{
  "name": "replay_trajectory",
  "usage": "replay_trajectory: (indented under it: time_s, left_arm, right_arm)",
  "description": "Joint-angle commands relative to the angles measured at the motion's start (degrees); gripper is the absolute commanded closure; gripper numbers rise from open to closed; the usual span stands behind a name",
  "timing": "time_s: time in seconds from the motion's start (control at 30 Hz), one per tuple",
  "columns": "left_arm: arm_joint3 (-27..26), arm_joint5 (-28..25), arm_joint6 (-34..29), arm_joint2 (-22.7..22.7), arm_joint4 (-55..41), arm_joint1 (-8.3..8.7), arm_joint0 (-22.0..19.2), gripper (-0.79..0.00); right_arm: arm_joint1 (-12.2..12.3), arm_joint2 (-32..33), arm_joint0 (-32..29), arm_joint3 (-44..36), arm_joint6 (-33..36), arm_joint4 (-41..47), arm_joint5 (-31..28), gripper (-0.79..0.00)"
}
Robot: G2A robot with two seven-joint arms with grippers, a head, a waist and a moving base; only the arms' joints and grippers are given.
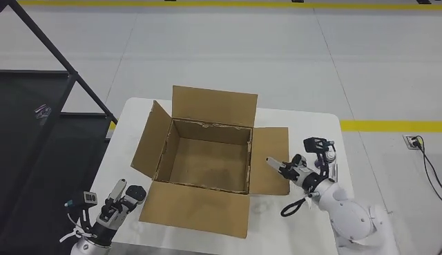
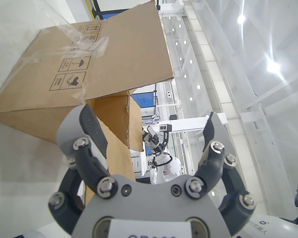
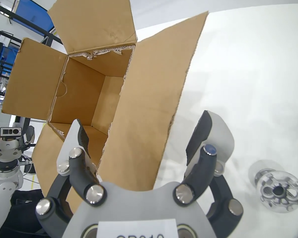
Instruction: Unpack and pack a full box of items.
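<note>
An open cardboard box (image 1: 207, 164) stands mid-table with all flaps spread; its inside shows bare cardboard floor. My left gripper (image 1: 131, 189) is open near the table's front left corner, just off the box's front flap (image 1: 197, 206). In the left wrist view its fingers (image 2: 92, 125) frame the box's printed side (image 2: 72, 75) and hold nothing. My right gripper (image 1: 276, 166) is open over the box's right flap (image 1: 271, 159). In the right wrist view that flap (image 3: 151, 95) runs between the spread fingers (image 3: 201, 132), unclamped.
The white table (image 1: 304, 124) has free room to the right of the box. A round clear plastic spool stands on the tabletop near my right gripper. A black frame (image 1: 41, 41) stands off the table's left side. Loose clear tape (image 2: 84, 43) hangs on the box.
</note>
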Motion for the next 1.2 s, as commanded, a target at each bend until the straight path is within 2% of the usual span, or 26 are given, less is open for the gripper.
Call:
replay_trajectory:
  time_s: [0.0,0.23,0.4,0.5,0.63,1.0,1.17]
  left_arm:
    - [0.0,0.0,0.0,0.0,0.0,0.00,0.0,-0.785]
    - [0.0,0.0,0.0,0.0,0.0,0.00,0.0,-0.785]
    - [0.0,0.0,0.0,0.0,0.0,0.00,0.0,-0.785]
    - [0.0,0.0,0.0,0.0,0.0,0.00,0.0,-0.785]
    - [0.0,0.0,0.0,0.0,0.0,0.00,0.0,-0.785]
    - [0.0,0.0,0.0,0.0,0.0,0.00,0.0,-0.785]
    - [0.0,0.0,0.0,0.0,0.0,0.00,0.0,-0.785]
  right_arm:
    - [0.4,3.3,-3.4,-3.8,-0.4,-0.5,-0.7,-0.785]
    - [1.5,13.7,-14.7,-13.3,-2.8,-8.1,0.3,-0.785]
    - [1.9,16.6,-19.0,-13.8,-2.9,-17.8,4.5,-0.785]
    - [2.4,16.1,-16.4,-8.7,1.1,-22.1,4.6,-0.785]
    - [3.2,15.7,-8.2,3.1,7.2,-22.9,1.3,-0.785]
    - [3.2,14.9,-8.3,3.6,6.3,-23.3,0.4,-0.785]
    - [3.4,11.1,-4.0,7.4,9.8,-30.3,4.5,-0.785]
